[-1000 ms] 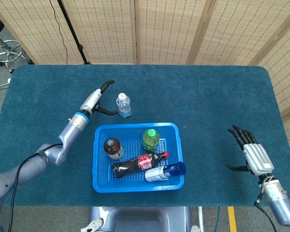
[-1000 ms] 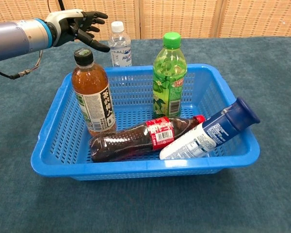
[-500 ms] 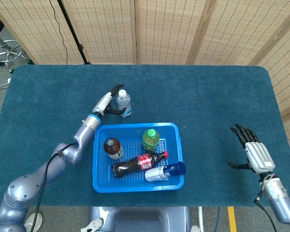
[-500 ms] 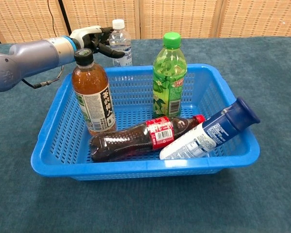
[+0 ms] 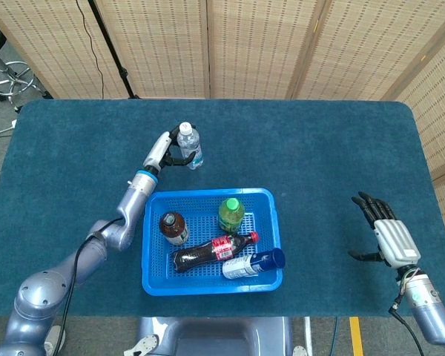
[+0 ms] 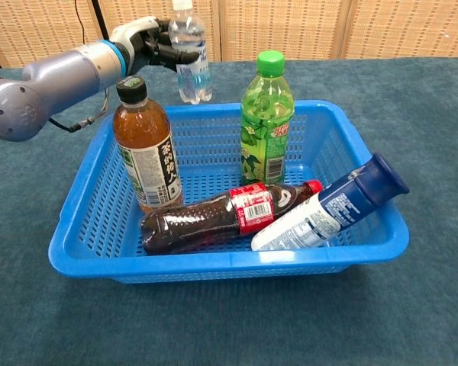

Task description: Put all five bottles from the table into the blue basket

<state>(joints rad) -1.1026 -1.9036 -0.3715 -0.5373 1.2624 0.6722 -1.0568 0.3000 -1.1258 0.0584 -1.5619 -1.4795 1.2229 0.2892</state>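
A small clear water bottle (image 5: 190, 146) (image 6: 191, 55) with a white cap stands just beyond the blue basket's (image 5: 208, 194) (image 6: 214, 268) far rim. My left hand (image 5: 167, 150) (image 6: 148, 43) grips it from its left side, and it looks raised off the cloth. Inside the basket stand a brown tea bottle (image 5: 173, 226) (image 6: 145, 152) and a green bottle (image 5: 231, 213) (image 6: 266, 122). A cola bottle (image 5: 208, 252) (image 6: 214, 219) and a blue-capped bottle (image 5: 254, 263) (image 6: 332, 206) lie in it. My right hand (image 5: 386, 233) hovers open at the table's right, holding nothing.
The table (image 5: 319, 148) is covered in dark teal cloth. Wicker screens (image 5: 259, 44) stand behind the far edge. A stool (image 5: 11, 78) and a dark stand sit on the floor at the back left.
My left hand has gone from open beside the water bottle to wrapped around it. The bottle has shifted slightly away from the basket and upward. The right hand has barely moved.
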